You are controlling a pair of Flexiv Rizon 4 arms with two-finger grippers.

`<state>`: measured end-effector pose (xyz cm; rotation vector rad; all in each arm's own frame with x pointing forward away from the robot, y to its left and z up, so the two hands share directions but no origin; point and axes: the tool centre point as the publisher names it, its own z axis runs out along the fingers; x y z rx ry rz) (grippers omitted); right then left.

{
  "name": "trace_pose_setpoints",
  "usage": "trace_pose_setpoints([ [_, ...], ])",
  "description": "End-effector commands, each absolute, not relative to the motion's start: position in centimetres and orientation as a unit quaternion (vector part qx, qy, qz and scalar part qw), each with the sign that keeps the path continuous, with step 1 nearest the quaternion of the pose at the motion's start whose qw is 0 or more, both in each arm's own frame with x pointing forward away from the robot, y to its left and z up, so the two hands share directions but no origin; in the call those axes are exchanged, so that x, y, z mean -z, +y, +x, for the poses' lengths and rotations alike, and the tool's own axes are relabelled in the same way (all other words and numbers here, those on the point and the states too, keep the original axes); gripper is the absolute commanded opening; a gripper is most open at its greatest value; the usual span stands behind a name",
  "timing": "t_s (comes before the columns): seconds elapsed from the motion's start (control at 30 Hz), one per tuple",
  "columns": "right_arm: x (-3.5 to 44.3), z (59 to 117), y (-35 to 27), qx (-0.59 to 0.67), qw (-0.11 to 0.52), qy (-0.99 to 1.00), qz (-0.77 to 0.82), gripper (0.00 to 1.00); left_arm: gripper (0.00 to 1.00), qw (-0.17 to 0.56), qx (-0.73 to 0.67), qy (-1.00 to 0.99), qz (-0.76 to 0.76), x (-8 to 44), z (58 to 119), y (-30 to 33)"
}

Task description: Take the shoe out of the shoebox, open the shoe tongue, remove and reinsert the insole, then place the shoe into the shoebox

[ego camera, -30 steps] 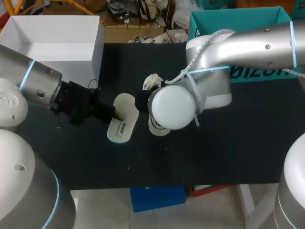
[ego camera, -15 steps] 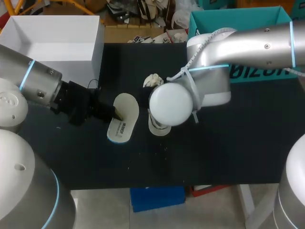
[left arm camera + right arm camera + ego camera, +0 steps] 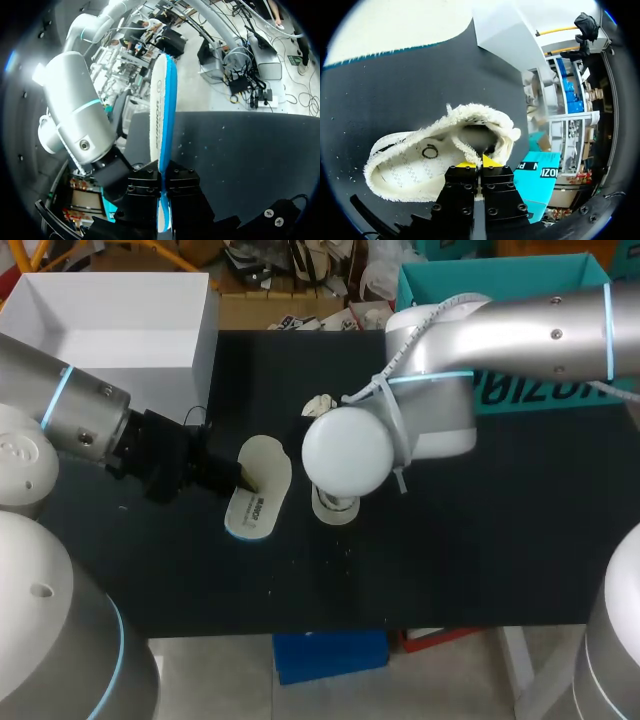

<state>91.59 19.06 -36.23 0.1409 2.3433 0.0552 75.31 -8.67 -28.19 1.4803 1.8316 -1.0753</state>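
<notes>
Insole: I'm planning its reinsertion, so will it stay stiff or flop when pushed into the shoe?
Probably fairly stiff: pinched in the left claw, the insole runs out straight with no visible droop. It looks thin and foam-like, so it is likely light. Being thin, it could buckle if forced hard against the shoe.

The shoe (image 3: 410, 165) is creamy white and fuzzy, with rows of little dark dots and a dark ring inside. The insole (image 3: 262, 480) is cream on top with a bright blue edge and maybe some dark print. The table (image 3: 500, 540) is black. The right gripper (image 3: 477, 163) is black with yellow tips.
</notes>
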Motion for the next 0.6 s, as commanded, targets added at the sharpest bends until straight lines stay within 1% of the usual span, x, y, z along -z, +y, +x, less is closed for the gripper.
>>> trace_pose_setpoints([
  [0.03, 34.7, 91.7, 19.5, -0.007, 0.383, 0.923, 0.041, 0.00, 0.00, 0.275, 0.398, 0.681, 0.550, 28.2, 75.2, -8.7],
  [0.33, 32.8, 93.8, 21.1, 0.020, 0.380, 0.925, -0.015, 0.00, 0.00, 0.275, 0.398, 0.681, 0.550, 28.2, 75.2, -8.7],
  [0.6, 32.7, 96.3, 22.7, 0.030, 0.370, 0.928, -0.037, 0.00, 0.00, 0.275, 0.398, 0.681, 0.550, 28.2, 75.2, -8.7],
])
